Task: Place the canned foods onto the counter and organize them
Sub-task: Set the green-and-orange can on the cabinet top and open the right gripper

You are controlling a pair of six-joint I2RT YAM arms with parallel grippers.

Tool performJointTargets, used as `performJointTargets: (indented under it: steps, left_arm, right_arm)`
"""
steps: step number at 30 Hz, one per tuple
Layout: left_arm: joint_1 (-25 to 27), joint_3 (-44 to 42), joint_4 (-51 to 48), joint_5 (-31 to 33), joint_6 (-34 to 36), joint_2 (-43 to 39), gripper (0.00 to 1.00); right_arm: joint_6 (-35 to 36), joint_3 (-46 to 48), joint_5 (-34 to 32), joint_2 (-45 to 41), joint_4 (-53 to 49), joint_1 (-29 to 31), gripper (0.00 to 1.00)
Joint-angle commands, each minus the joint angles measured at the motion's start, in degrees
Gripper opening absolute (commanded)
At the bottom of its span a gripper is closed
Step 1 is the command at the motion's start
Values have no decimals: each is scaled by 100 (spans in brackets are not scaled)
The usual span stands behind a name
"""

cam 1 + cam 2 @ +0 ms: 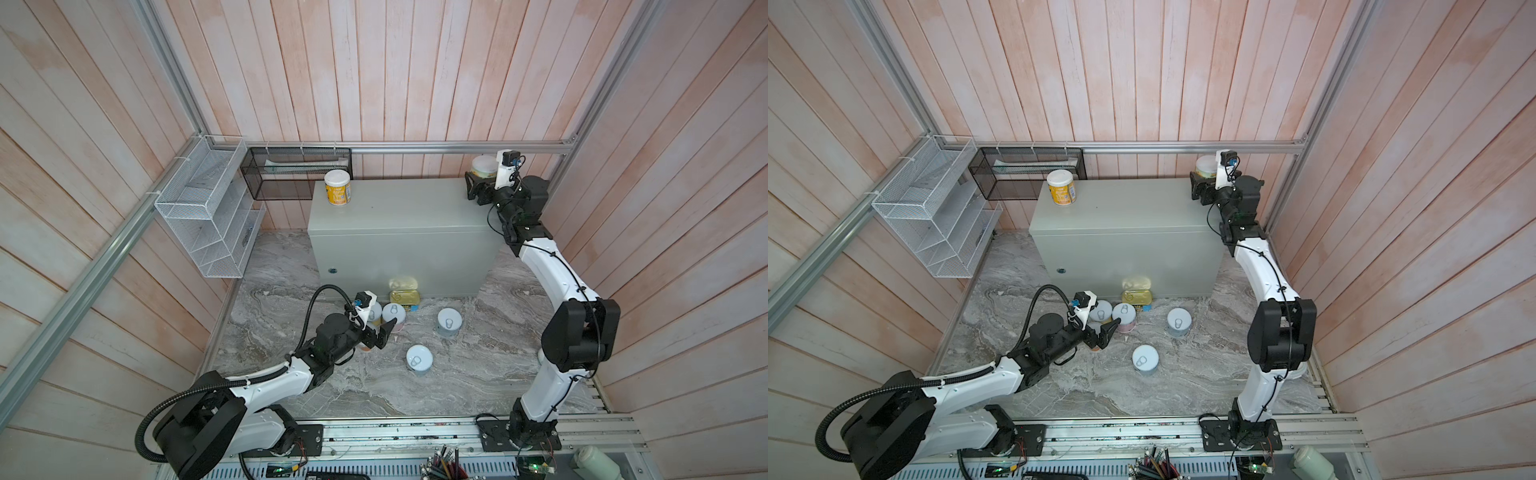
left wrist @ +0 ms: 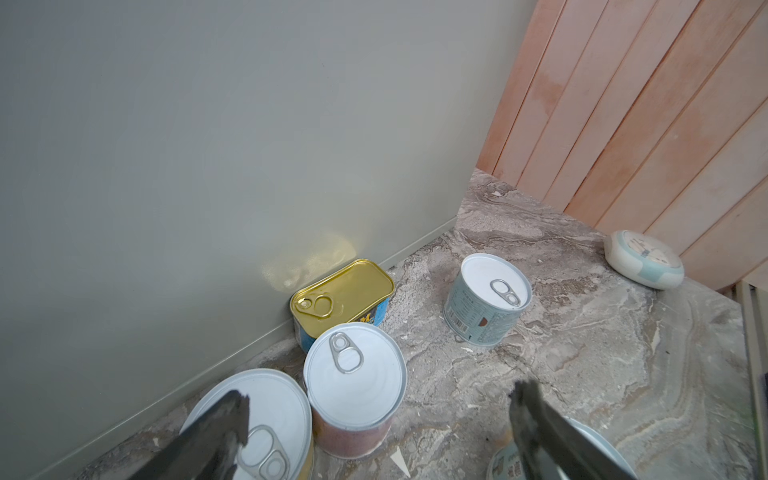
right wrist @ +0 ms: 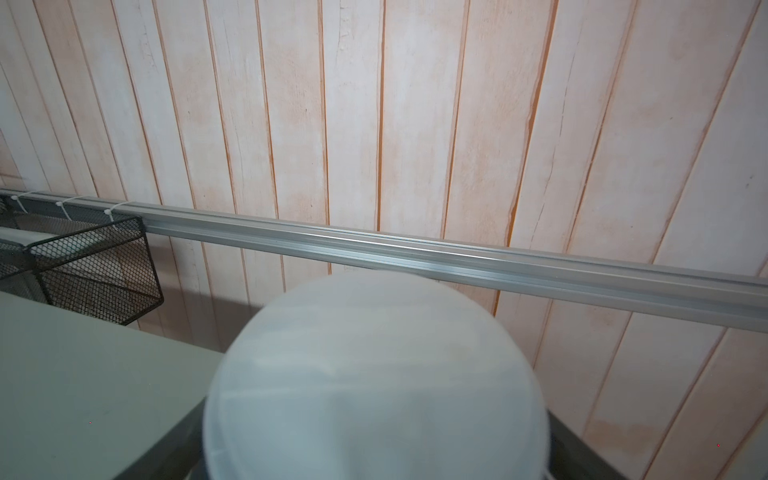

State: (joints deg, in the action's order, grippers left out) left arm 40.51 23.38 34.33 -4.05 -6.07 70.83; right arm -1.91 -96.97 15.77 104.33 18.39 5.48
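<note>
- My left gripper [image 1: 379, 336] hung low over the marble floor [image 1: 478, 374], jaws spread as wide as they go and holding nothing.
- In the left wrist view the pink-labelled can [image 2: 354, 376] stood between my fingers and a little ahead. One finger [image 2: 216, 432] hovered above the lid of a yellow-edged can [image 2: 274, 411] just beside it, and the other hovered above a further can [image 2: 594, 451].
- The gold-topped rectangular tin [image 2: 343, 293] sat against the front of the counter [image 1: 399, 216]. A pale blue can [image 1: 449, 322] and a second pale blue can [image 1: 419, 360] stood apart on the floor.
- My right gripper [image 1: 478, 183] was at the counter's back right corner with a white-lidded can [image 1: 484, 166] at its jaws. I could not tell whether they gripped it or had let go.
- A yellow-labelled can [image 1: 337, 188] stood upright at the back left corner.
- Risk on the left: the cans were crowded. Dropping straight down, my fingers would likely have landed on the neighbours' lids, or shoved them while closing and tipped the pink-labelled can.
- Risk on the right: that can stood very near the counter's edges. If a jaw had caught it on pulling away, it could have toppled off behind the counter, where I would probably not reach it.
</note>
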Motion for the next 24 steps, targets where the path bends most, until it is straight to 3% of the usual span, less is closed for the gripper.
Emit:
performJointTargets:
  steps: [1,14,24]
  left_arm:
    - [-17,163,15,-5,-72,73,100]
    - [-9,214,-66,-34,-46,114,100]
    - [-9,193,4,-113,-79,98,100]
  right_arm:
    - [-53,98,89,-321,74,-7,94]
    - [-746,1611,-67,-1555,694,-11,94]
    - [-881,2698,71,-2661,588,0,94]
